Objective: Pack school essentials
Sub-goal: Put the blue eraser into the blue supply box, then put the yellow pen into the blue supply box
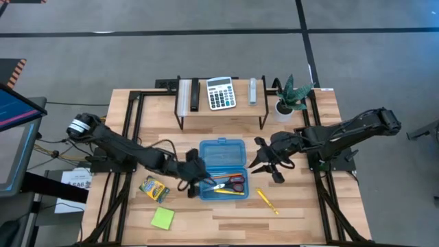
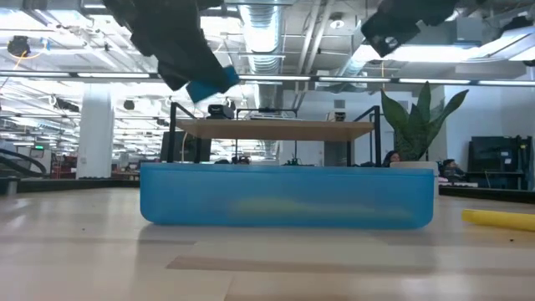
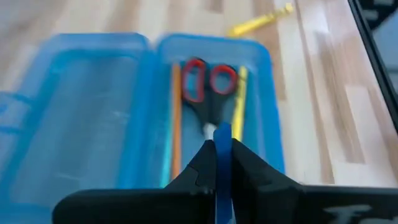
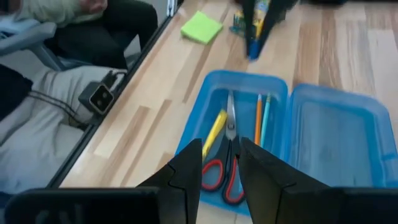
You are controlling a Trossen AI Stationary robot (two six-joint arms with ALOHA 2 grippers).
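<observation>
Nearest, on the pale wood counter [image 1: 226, 219], lie the sticky-note pad [image 1: 162, 218], crayon box [image 1: 155, 189] and one yellow marker [image 1: 267, 201]. Scissors [image 1: 230, 182], a marker, a pencil and a teal pen sit inside the blue case [image 1: 223, 152]. Left fingers [image 3: 222, 146] are closed over it; right fingers [image 4: 219, 163] hang parted. Beyond, a shelf carries a calculator [image 1: 220, 92], beside a potted plant [image 1: 291, 96]; farther back, an open office with ceiling ducts.

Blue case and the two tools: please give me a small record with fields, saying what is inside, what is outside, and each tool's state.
case: blue plastic case, open, mid-table
inside: red-handled scissors, yellow marker, orange pencil, thin teal pen
outside: yellow marker, crayon box, lime-green sticky-note pad
left tool: above the case, shut on a thin blue item
right tool: open, above the table beside the case, holding nothing
</observation>
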